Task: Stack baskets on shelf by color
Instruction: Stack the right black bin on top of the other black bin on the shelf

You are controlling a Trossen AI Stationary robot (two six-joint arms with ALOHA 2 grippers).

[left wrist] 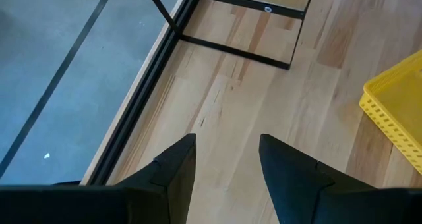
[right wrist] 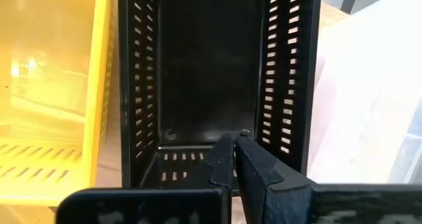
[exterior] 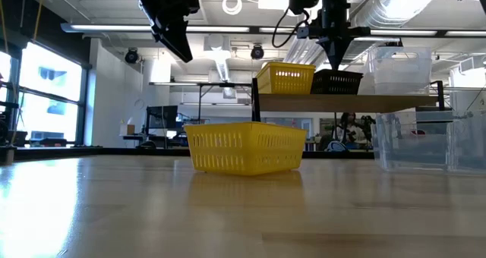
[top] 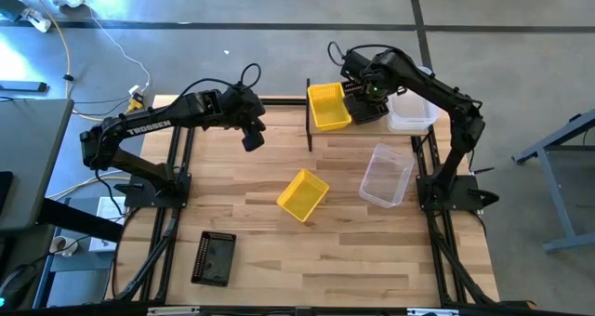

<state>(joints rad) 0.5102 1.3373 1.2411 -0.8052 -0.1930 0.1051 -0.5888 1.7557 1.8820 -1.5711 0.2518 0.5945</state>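
On the shelf (top: 372,121): yellow, black and clear baskets sit side by side, one colour per spot, seemingly as bases for stacks.
Right gripper (right wrist: 235,140): reaches down into the black basket (right wrist: 211,72), fingers together on nothing.
Left gripper (left wrist: 227,158): hangs above the table (top: 353,251) near the shelf's end, fingers apart, empty.
Still on the table: yellow basket (top: 303,194), clear basket (top: 387,175), black basket (top: 215,258).

On the shelf (top: 309,121) sit a yellow basket (top: 328,106), a black basket (top: 366,107) and a clear basket (top: 412,111). The right gripper (top: 370,90) is over the black one. On the table (top: 279,251) lie another yellow basket (top: 303,194), a clear one (top: 387,175) and a black one (top: 214,258). The left gripper (top: 253,138) hangs apart.
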